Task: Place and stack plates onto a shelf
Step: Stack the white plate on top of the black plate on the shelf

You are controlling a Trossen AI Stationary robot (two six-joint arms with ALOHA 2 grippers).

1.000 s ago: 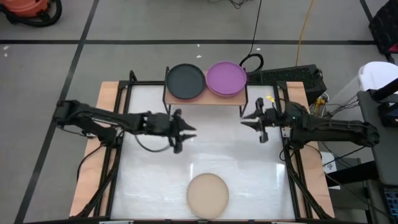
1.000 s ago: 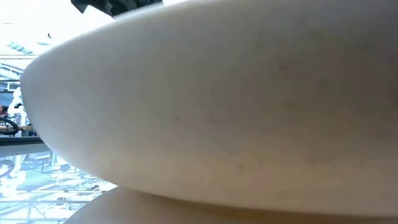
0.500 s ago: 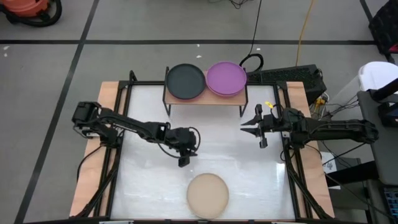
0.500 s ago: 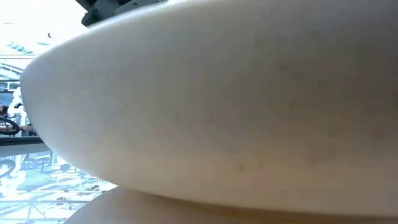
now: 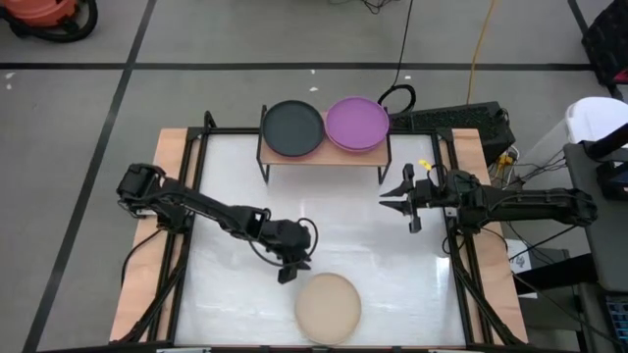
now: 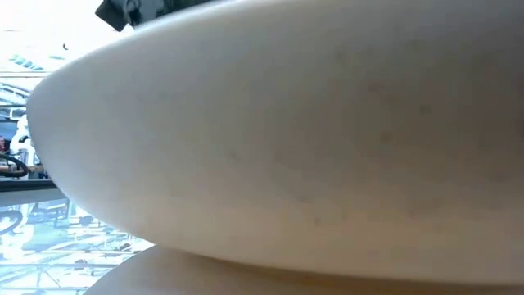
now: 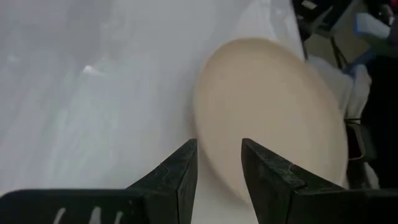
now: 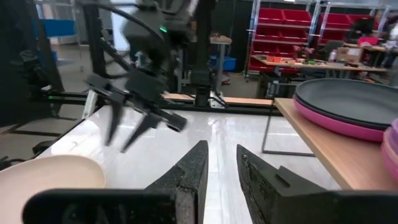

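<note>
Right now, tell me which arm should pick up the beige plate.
Left. Its tool hangs open right beside the beige plate, fingers aimed at the rim. The right tool waits farther off, near the shelf.

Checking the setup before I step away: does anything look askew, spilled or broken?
Nothing stands out. The plate stacks sit level on the shelf, the beige plate lies flat on the table, and the left gripper is beside it.

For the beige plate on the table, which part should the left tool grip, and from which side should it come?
Probably the rim nearest the left tool, coming from the upper left in the high view. The beige plate lies flat on the white tabletop with only its thin raised edge to pinch; the open fingers already face that edge.
</note>
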